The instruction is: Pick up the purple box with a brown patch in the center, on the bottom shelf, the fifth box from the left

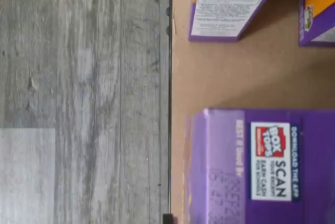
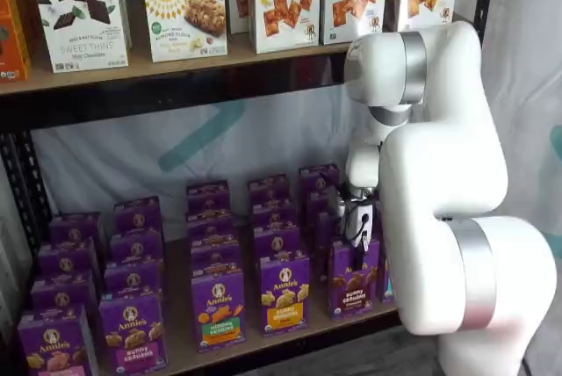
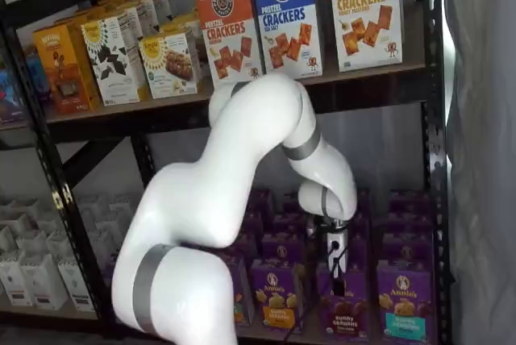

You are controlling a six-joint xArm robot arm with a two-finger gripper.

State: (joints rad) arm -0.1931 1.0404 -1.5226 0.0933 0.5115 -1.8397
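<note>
The gripper (image 2: pixel 362 234), its opening impossible to judge, hangs over the purple box (image 2: pixel 354 281) at the bottom shelf (image 2: pixel 290 334) front edge; squeeze squarely before lifting.

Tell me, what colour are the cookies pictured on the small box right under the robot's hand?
Dark brown, on the small purple Annie's carton; clearest in a shelf view.

Soft, even room light, no hard shadows. The lower shelf (image 2: pixel 263 341) sits dimmer under the upper board. Both shelf views look slightly soft; the wrist view's print is blurred.
</note>
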